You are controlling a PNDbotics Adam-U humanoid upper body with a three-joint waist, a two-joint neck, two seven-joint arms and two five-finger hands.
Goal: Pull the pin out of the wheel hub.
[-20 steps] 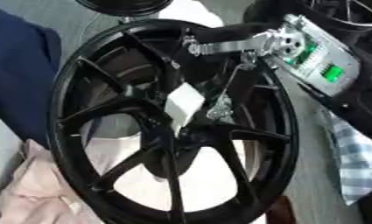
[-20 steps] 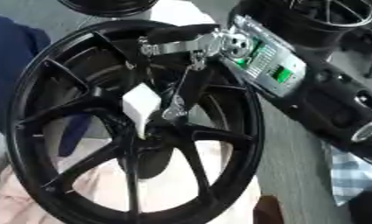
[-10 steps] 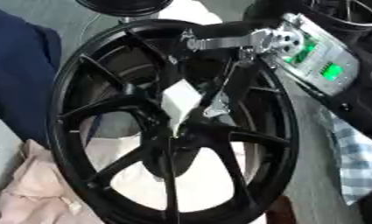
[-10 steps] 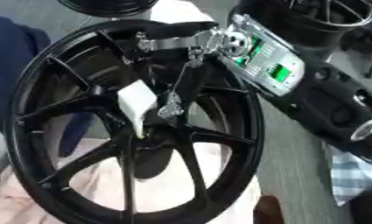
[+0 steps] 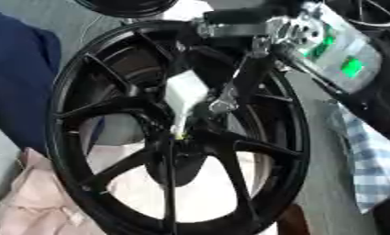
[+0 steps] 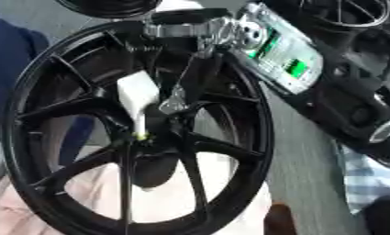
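Grey flooring (image 5: 326, 183) forms the work surface, with dark blue cloth (image 5: 21, 82) along the left edge, pale pink fabric (image 5: 29, 206) at the lower left and blue-and-white checked cloth (image 5: 374, 156) at the right.

A black spoked wheel (image 5: 294, 137) fills most of both views, seen tilted, its hub (image 5: 181, 147) roughly at centre. More black wheels (image 6: 342, 11) lie at the top edge and upper right.

The right hand (image 5: 230, 78) enters from the upper right on an arm carrying a silver joint (image 5: 298, 32) and a housing with green panels (image 5: 350, 66). Its dark fingers (image 6: 190, 80) reach down over the spokes and end just above the hub. A silver metal piece (image 6: 172, 106) shows at their tips. The pictures are too dark there to settle whether the fingers are spread or closed on anything.

A white block (image 6: 137, 94) sits just left of the fingers, narrowing downward to a thin stem. The stem ends in a small yellow-green tip (image 5: 179, 136) at the hub. This appears to be the pin; whether it is seated or free cannot be determined.
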